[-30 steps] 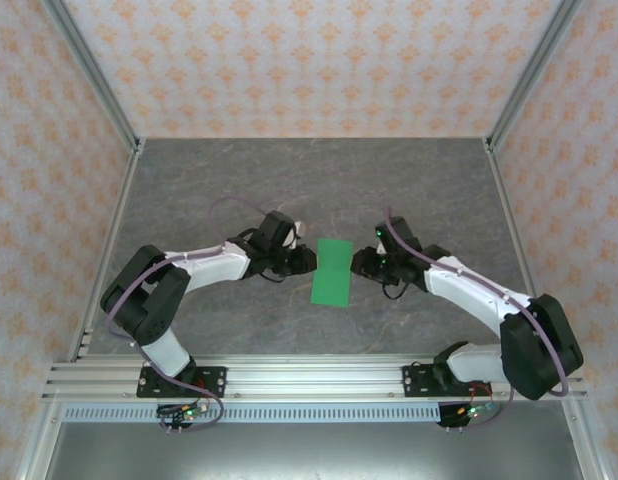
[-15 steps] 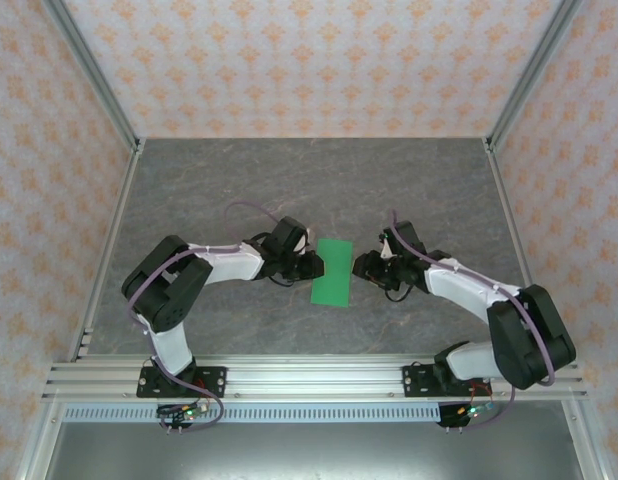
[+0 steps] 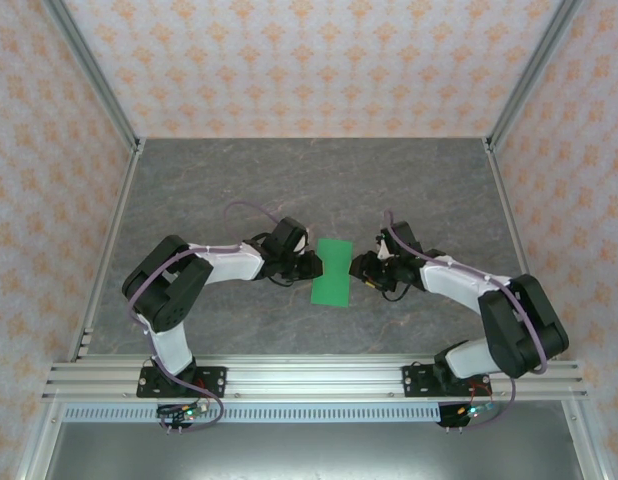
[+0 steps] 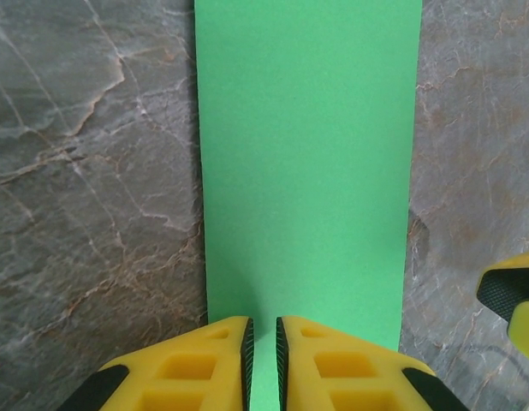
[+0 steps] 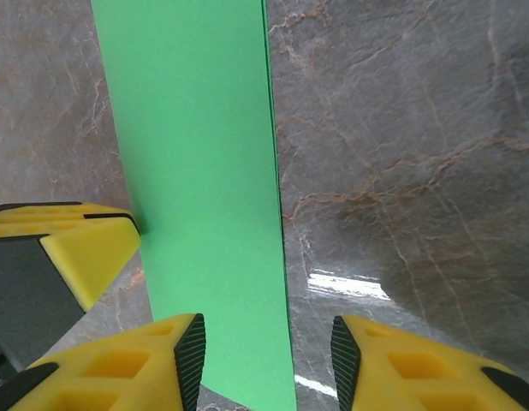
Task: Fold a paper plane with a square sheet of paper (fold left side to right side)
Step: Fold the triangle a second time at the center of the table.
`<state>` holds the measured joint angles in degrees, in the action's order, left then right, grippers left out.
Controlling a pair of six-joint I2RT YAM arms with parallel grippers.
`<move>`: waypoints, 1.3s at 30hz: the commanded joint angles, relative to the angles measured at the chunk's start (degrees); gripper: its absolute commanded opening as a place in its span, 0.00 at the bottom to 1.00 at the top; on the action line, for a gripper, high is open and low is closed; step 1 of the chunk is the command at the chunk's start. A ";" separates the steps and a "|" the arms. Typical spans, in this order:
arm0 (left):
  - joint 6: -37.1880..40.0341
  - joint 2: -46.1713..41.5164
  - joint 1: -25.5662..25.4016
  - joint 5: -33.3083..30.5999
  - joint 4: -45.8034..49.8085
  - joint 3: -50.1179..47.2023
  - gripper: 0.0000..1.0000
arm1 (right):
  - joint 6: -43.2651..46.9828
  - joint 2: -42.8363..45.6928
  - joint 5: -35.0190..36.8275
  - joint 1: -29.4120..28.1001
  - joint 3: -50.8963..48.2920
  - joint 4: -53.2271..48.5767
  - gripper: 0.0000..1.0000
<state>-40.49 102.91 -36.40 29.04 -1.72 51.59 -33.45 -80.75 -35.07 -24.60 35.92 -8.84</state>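
The square sheet of paper [image 3: 333, 271] lies flat at the table's middle as a bright green upright rectangle, folded in half. In the right wrist view the paper [image 5: 196, 171] shows a doubled edge along its right side. My left gripper [image 3: 311, 264] sits at the sheet's left edge. Its yellow fingers [image 4: 196, 364] rest over the paper [image 4: 307, 171], jaws nearly together with a thin slit. My right gripper [image 3: 357, 268] is at the sheet's right edge. This gripper [image 5: 269, 360] is open, straddling one long edge of the paper, gripping nothing.
The grey marbled table [image 3: 239, 190] is bounded by patterned walls and metal posts. A rail [image 3: 309, 380] at the near edge carries both arm bases. A finger of the other gripper shows in each wrist view: right finger [image 4: 513, 295], left finger [image 5: 76, 248].
Both arms have folded their elbows in closer to the centre. The grippers stay at the sheet's two sides, and the paper has not moved.
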 commanded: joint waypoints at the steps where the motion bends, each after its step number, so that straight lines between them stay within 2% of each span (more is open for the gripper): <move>1: 0.76 0.18 -0.42 -2.31 0.88 -1.19 0.16 | -1.14 -1.14 -1.29 0.16 -0.26 1.88 0.46; 21: 0.63 0.37 -0.51 -2.76 0.06 -3.22 0.15 | -3.95 -6.80 -3.35 -0.67 3.19 3.62 0.43; 39: 0.63 0.09 -0.58 -2.62 -0.28 -3.22 0.15 | -8.93 -4.18 1.35 -5.10 0.40 0.36 0.39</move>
<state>-40.49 102.91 -36.40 28.16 -3.51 49.74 -40.95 -86.85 -35.73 -29.23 37.45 -6.87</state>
